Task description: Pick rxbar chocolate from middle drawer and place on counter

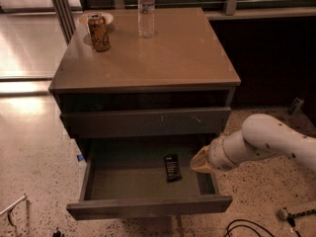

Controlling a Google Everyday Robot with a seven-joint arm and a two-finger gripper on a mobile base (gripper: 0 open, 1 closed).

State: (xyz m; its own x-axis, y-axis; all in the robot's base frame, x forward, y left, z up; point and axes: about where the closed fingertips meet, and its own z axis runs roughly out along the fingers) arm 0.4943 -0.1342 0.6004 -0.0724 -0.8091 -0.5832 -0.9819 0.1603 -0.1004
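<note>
The rxbar chocolate is a small flat black wrapper lying on the grey-green floor of the open middle drawer, right of centre. The white arm reaches in from the right, and my gripper hangs over the drawer's right side, a short way to the right of the bar and not touching it. Only its pale tan tip shows. The glossy tan counter tops the cabinet above.
An orange drink can stands at the counter's back left by a small white dish. A clear water bottle stands at the back centre. A closed drawer front with pale scratches sits above the open drawer. Cables lie on the speckled floor.
</note>
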